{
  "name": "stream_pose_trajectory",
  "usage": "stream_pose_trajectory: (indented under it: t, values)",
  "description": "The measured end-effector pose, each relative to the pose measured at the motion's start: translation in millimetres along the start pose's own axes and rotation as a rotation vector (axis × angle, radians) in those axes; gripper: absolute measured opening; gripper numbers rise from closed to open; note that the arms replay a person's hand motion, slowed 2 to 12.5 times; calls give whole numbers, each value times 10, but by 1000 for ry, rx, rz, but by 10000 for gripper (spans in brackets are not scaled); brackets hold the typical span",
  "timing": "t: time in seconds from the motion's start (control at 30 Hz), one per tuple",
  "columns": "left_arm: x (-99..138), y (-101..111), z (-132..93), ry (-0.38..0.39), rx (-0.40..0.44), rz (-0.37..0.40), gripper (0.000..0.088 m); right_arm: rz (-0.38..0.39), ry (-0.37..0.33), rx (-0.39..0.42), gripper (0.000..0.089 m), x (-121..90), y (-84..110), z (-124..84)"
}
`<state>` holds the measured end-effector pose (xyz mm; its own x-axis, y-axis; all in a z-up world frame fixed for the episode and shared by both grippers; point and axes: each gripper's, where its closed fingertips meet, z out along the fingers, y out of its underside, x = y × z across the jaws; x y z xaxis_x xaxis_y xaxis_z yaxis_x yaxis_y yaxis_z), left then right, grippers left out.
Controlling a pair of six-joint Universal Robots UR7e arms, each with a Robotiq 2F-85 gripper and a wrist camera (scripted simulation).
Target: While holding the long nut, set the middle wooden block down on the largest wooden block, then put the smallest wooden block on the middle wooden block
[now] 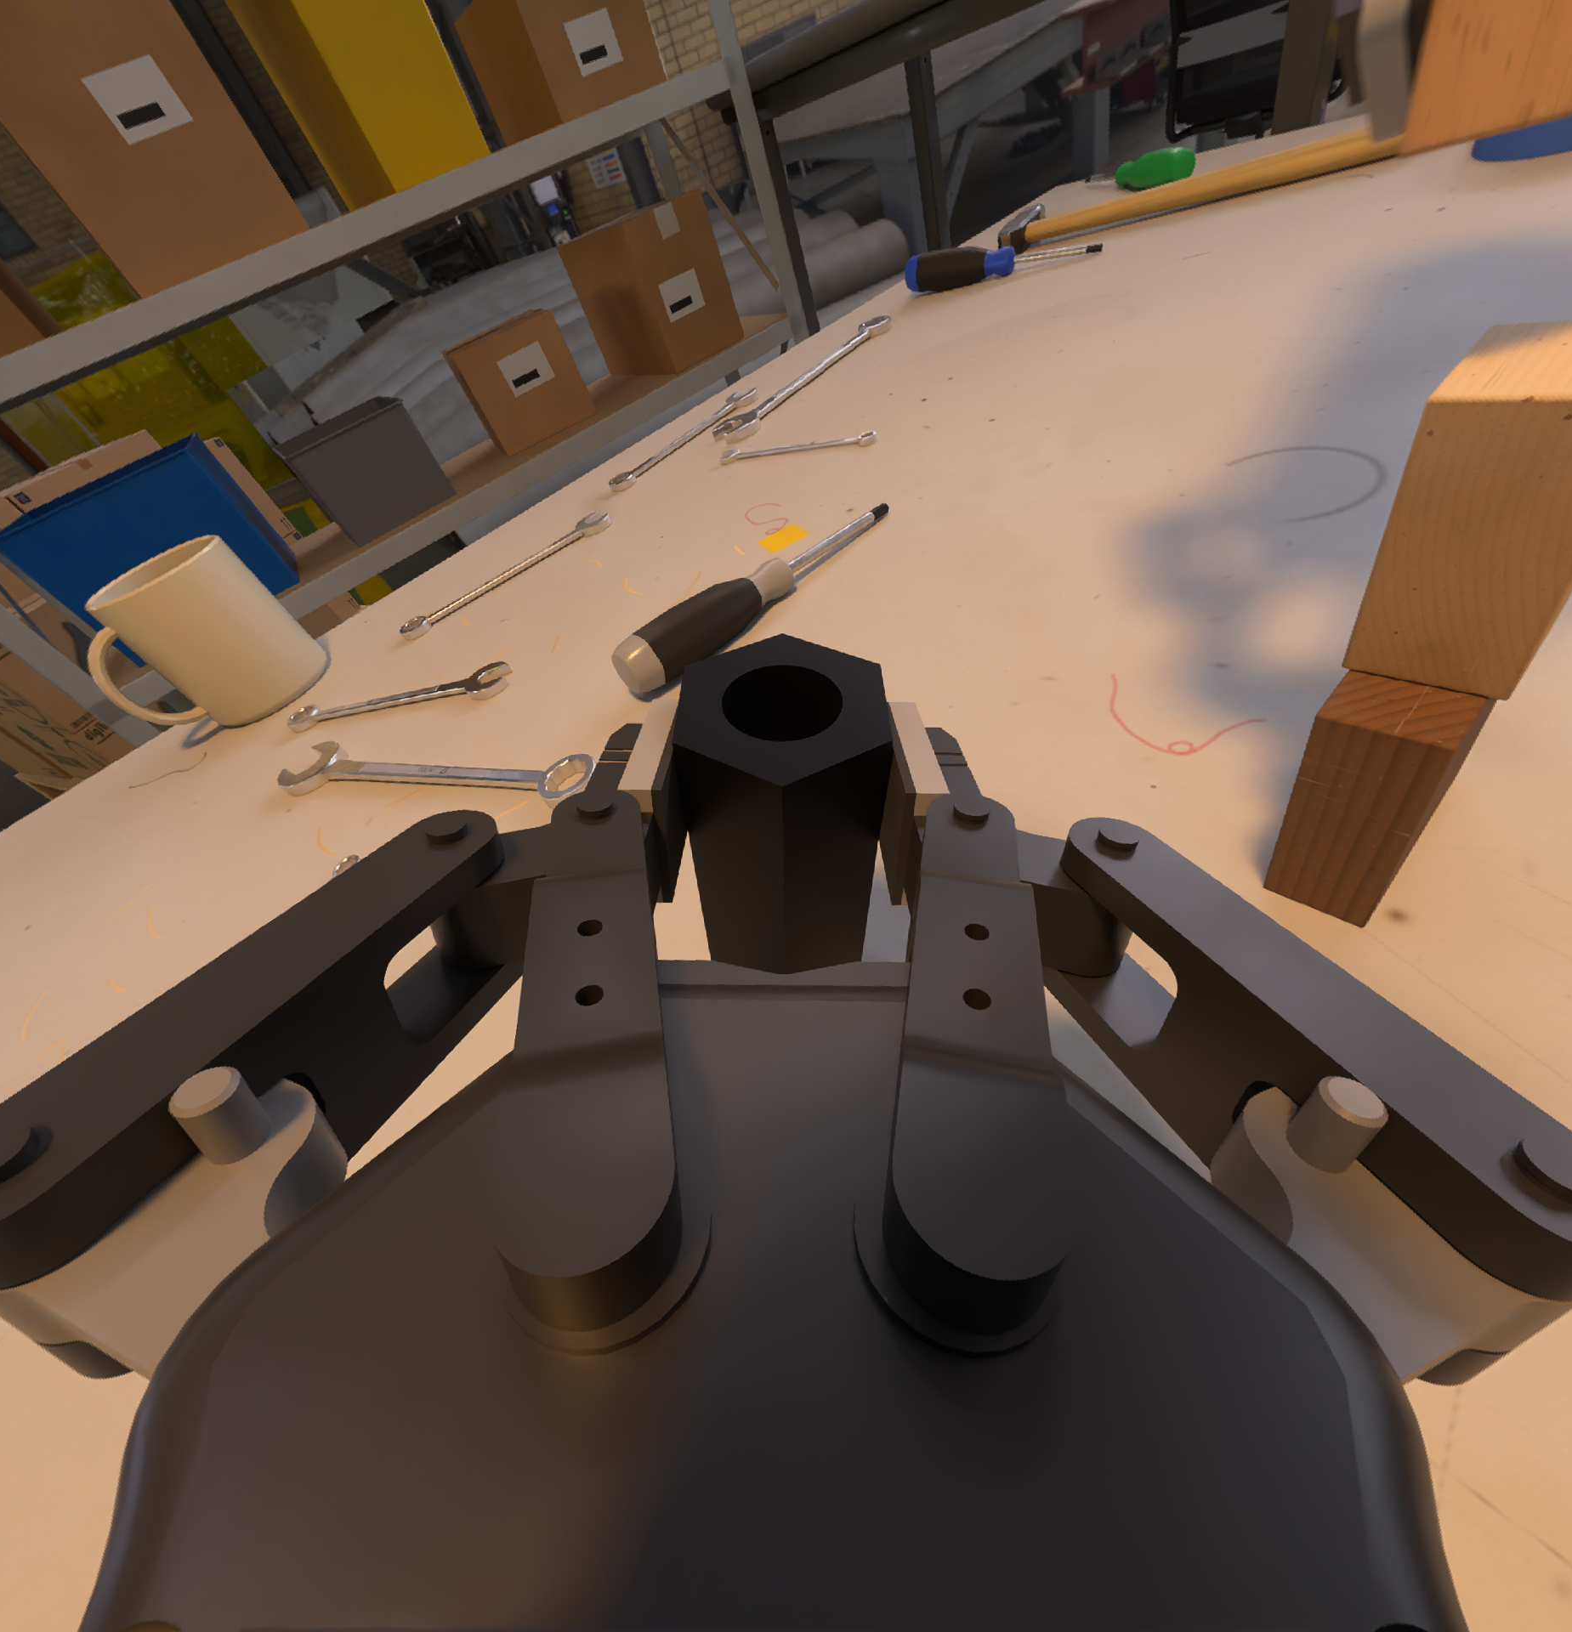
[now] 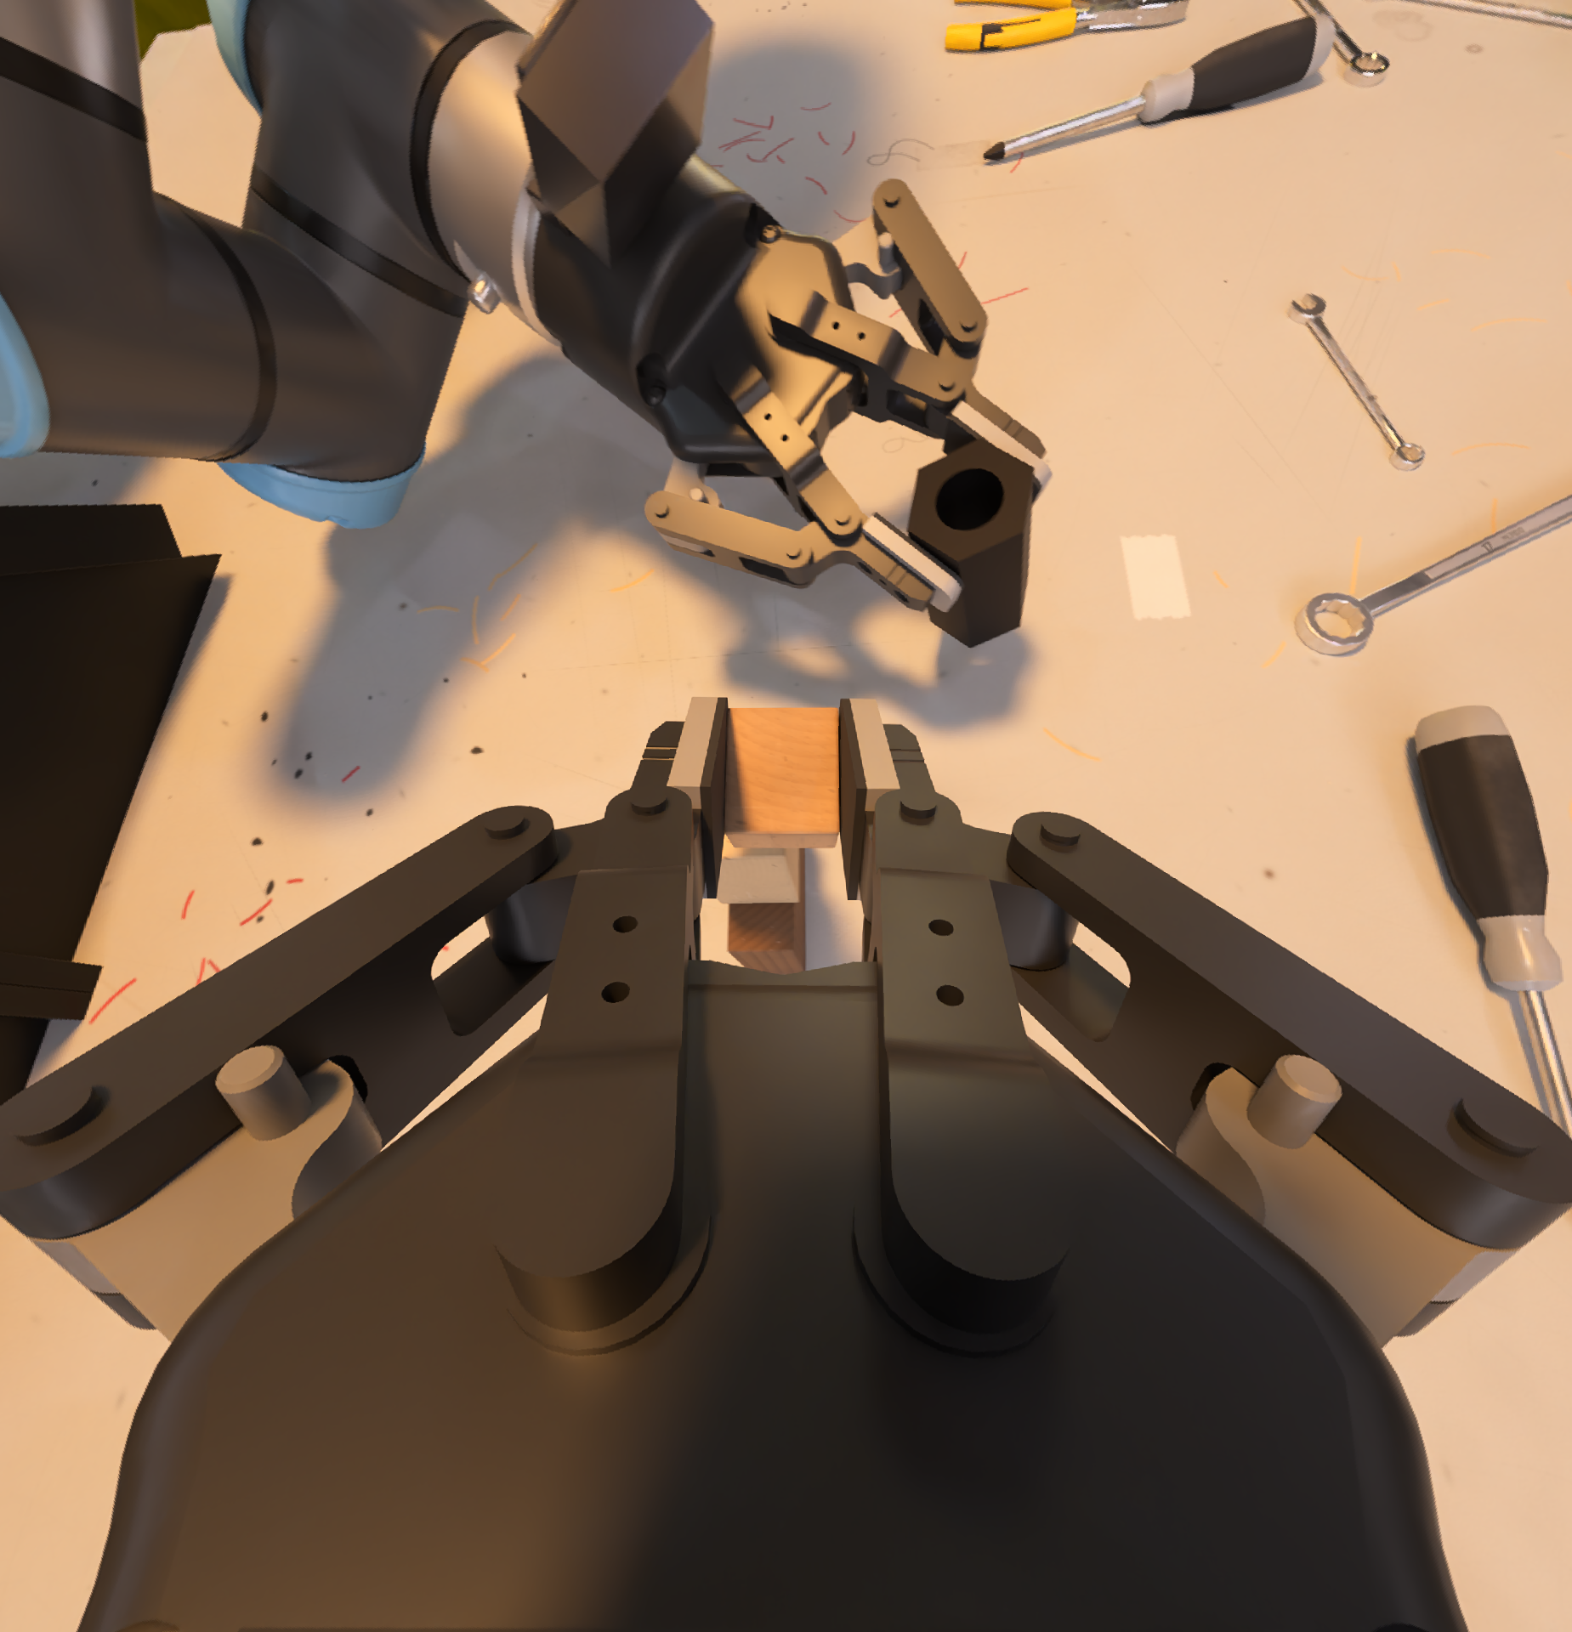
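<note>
My left gripper (image 1: 780, 759) is shut on the black long nut (image 1: 778, 795) and holds it above the table; both also show in the right wrist view, the gripper (image 2: 985, 521) and the nut (image 2: 985, 565). My right gripper (image 2: 782, 751) is shut on a small wooden block (image 2: 782, 768). Below it stands a stack: a light wooden block (image 1: 1489, 512) on a darker brown block (image 1: 1374, 795). In the left wrist view the held block (image 1: 1506, 62) hangs clear above the stack, with one right finger (image 1: 1383, 71) beside it.
A cream mug (image 1: 208, 636), several wrenches (image 1: 429, 773), screwdrivers (image 1: 720, 609) and a hammer (image 1: 1206, 185) lie on the table's left side. Shelves with cardboard boxes (image 1: 517, 380) stand beyond its edge. A screwdriver (image 2: 1489, 848), a wrench (image 2: 1453, 565) and a black slab (image 2: 58, 706) flank my right gripper.
</note>
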<state>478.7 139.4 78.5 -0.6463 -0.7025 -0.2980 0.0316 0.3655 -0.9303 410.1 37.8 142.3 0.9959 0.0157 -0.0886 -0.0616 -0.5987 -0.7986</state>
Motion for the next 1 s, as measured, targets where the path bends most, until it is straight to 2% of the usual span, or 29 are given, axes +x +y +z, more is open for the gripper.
stream_pose_trajectory:
  t: [0.27, 0.57, 1.0]
  values:
    - [13, 3, 4, 0, -3, 14, 366, -29, 26, -43, 221, -164, -29, 44]
    - [17, 5, 7, 0, -5, 18, 366, -26, 41, -87, 221, -128, 57, 136]
    - [27, 16, 21, 3, -16, 25, 366, -37, 51, -110, 221, -124, 87, 199]
